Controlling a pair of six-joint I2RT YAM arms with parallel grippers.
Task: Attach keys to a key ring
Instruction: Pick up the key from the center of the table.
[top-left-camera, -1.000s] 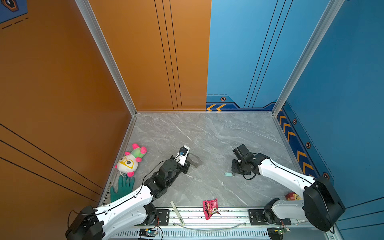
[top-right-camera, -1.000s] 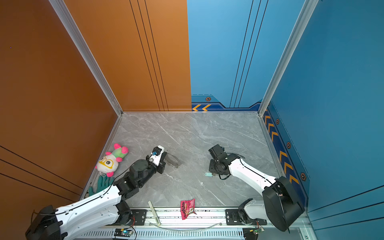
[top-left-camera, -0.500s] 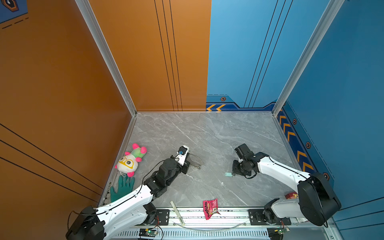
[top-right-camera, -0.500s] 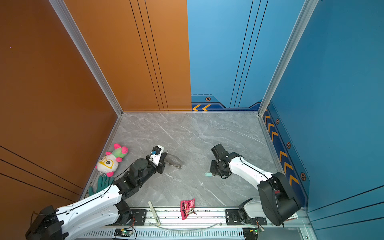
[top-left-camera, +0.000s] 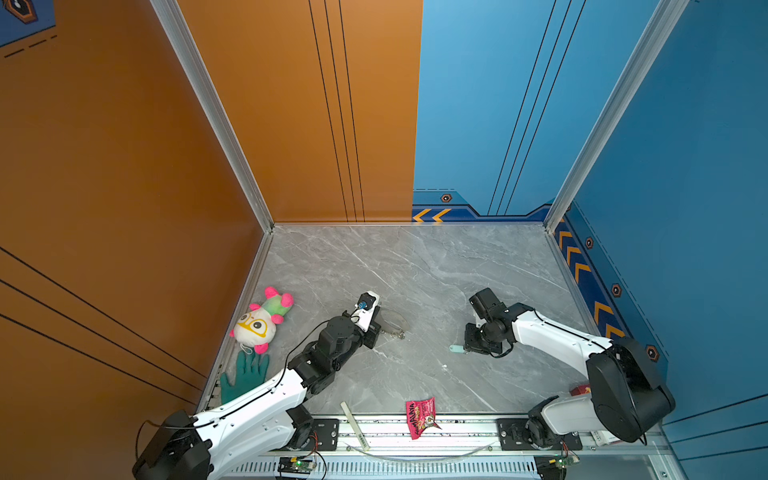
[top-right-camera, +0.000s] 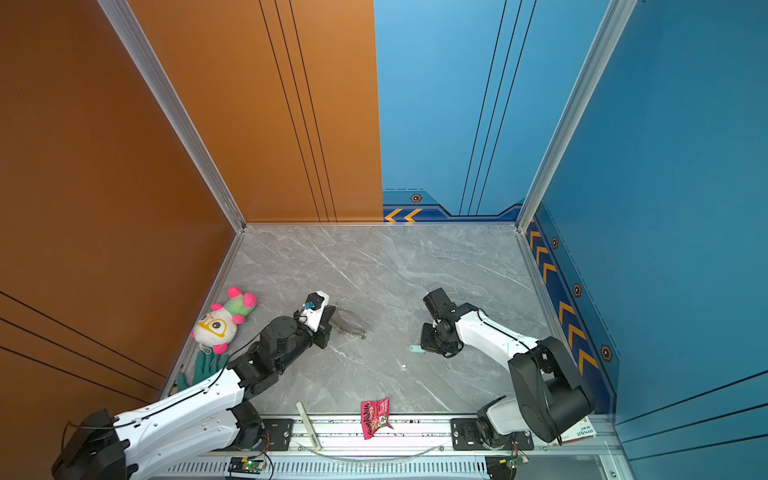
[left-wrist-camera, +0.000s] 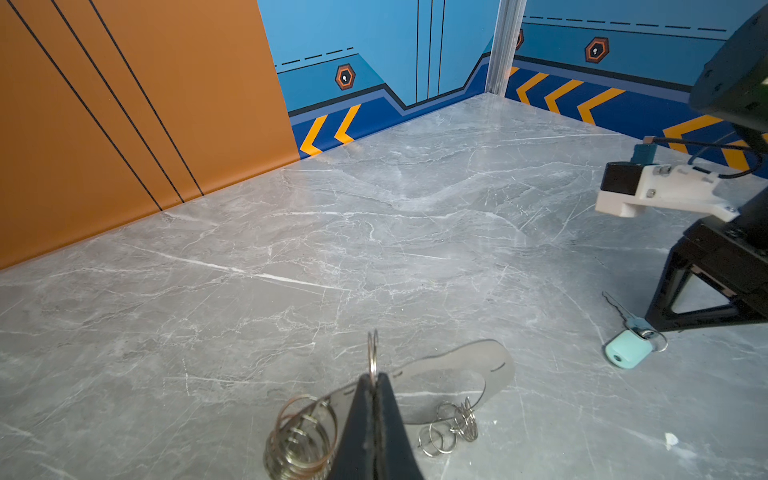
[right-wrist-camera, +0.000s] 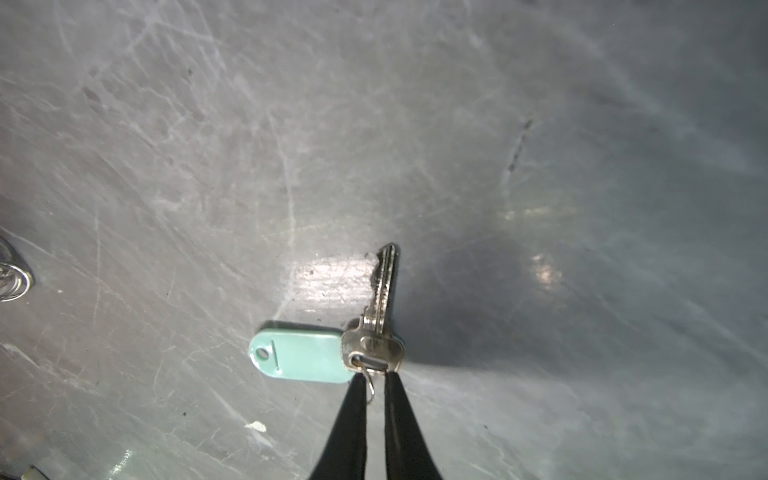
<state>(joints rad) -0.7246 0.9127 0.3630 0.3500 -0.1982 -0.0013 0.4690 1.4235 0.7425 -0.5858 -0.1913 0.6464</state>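
Open tabletop (top-left-camera: 428, 345) between key ring (top-left-camera: 392, 327), key (top-left-camera: 456, 349)

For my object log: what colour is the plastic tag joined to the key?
The tag is plain pale mint, clearest in the right wrist view.

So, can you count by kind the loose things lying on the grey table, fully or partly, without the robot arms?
Key with tag: 1
Plush toy: 1
Green glove: 1
Red snack packet: 1
White strip: 1
Printed box, mostly hidden: 1
Total: 6
A white speck is too small to name.
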